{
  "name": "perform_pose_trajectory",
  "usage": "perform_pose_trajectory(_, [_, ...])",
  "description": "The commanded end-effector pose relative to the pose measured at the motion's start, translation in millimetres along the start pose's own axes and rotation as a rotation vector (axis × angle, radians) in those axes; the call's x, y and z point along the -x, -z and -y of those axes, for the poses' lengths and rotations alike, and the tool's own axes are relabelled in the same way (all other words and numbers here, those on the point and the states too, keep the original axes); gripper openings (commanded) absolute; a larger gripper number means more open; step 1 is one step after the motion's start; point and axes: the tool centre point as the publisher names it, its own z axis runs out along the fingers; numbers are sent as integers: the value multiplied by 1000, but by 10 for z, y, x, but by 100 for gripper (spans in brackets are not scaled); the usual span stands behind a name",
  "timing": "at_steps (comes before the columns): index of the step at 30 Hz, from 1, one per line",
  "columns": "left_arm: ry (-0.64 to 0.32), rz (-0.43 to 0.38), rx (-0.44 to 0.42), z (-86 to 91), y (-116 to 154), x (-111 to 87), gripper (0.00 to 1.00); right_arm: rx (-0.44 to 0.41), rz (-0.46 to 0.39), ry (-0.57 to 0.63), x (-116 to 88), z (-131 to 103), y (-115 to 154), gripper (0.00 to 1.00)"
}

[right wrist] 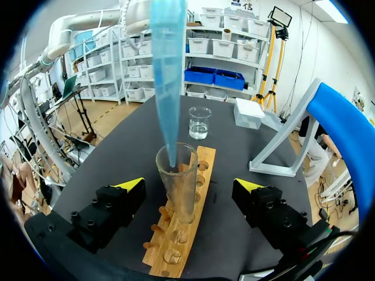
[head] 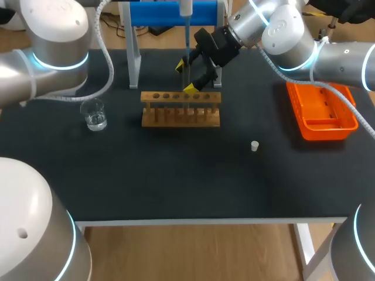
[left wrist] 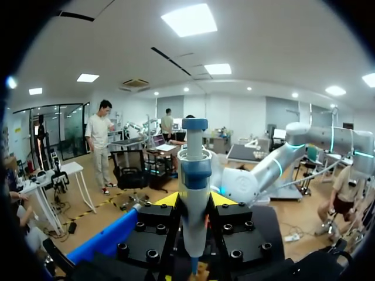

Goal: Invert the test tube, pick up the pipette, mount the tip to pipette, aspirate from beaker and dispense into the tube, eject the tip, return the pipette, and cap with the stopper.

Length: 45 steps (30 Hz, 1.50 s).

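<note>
Dispense step, prob. The test tube (right wrist: 177,187) stands upright in the wooden rack (right wrist: 176,257), mouth up, with the end of the blue pipette tip (right wrist: 167,76) just inside the mouth. The pipette (left wrist: 194,193) is clenched in L gripper (left wrist: 194,200), vertical over rack. R gripper (right wrist: 189,185) is released, fingers either side of tube, not touching.

Risks:
- Tip sits near the rim, so sideways drift could tilt the tube or send liquid down the outside.
- R fingers could knock the tube if that arm shifts.

Stopper (head: 255,146) and beaker (head: 94,114) well apart from rack.

The pipette (left wrist: 194,193) holds its blue tip (right wrist: 167,70) inside the clear test tube (right wrist: 177,187), upright in the rack (right wrist: 173,256).
</note>
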Motion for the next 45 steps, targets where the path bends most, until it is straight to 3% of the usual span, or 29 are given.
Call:
perform_pose_trajectory(1, [2, 1, -6, -32, -9, 2, 0, -4, -1, -1, -4, -5, 14, 100])
perform_pose_trajectory(28, [3, 18, 29, -132, 30, 51, 0, -4, -1, -1, -4, -5, 14, 100])
perform_pose_trajectory(45, [-25, 24, -3, -92, -34, 152, 0, -4, -1, -1, -4, -5, 14, 100])
